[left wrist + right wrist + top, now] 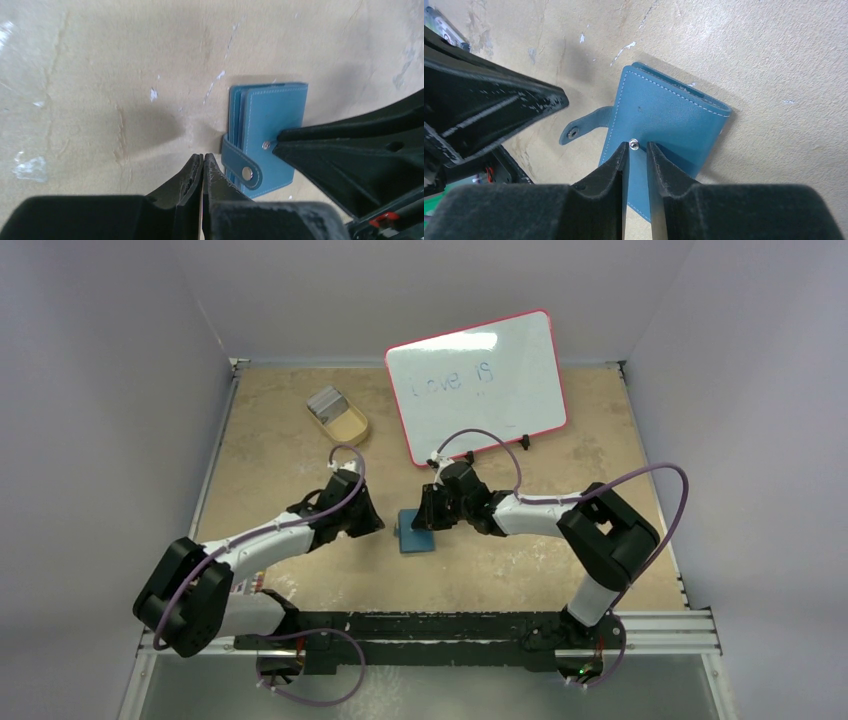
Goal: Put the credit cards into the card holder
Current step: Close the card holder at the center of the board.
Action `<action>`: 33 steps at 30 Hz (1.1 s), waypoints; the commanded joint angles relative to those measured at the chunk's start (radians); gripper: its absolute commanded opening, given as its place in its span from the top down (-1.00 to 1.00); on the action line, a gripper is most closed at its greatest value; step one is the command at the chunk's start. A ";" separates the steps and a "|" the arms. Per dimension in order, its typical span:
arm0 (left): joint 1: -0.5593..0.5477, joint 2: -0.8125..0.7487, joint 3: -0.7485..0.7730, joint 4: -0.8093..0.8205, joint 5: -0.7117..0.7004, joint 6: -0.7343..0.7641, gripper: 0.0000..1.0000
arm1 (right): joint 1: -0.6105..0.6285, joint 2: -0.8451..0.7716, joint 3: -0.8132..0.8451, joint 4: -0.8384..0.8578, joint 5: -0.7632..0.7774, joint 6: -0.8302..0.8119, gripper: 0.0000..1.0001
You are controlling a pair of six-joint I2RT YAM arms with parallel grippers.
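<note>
The card holder (416, 532), a teal folded wallet, lies flat on the table between the two arms. Its snap tab (243, 167) hangs unfastened off one edge. My left gripper (203, 157) is shut on nothing, its tips just beside the tab. My right gripper (638, 146) stands open by a narrow gap, tips down on the card holder (669, 115) cover at the snap stud (634, 145). It holds nothing. The credit cards (326, 400), a grey stack, rest in the tan tray (350, 427) at the far left, away from both grippers.
A whiteboard (476, 383) with a red rim stands propped at the back centre, just behind the right arm. White walls close in the table on the left, right and back.
</note>
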 commanded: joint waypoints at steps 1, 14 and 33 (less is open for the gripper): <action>0.003 -0.004 -0.048 0.106 0.140 -0.004 1.00 | 0.009 0.008 0.014 -0.032 0.035 0.003 0.57; 0.002 0.051 -0.063 0.233 0.211 -0.041 1.00 | 0.008 0.002 0.009 -0.023 0.040 0.013 0.59; 0.002 0.075 -0.023 0.236 0.192 -0.019 1.00 | 0.009 -0.022 -0.013 0.017 0.028 0.039 0.62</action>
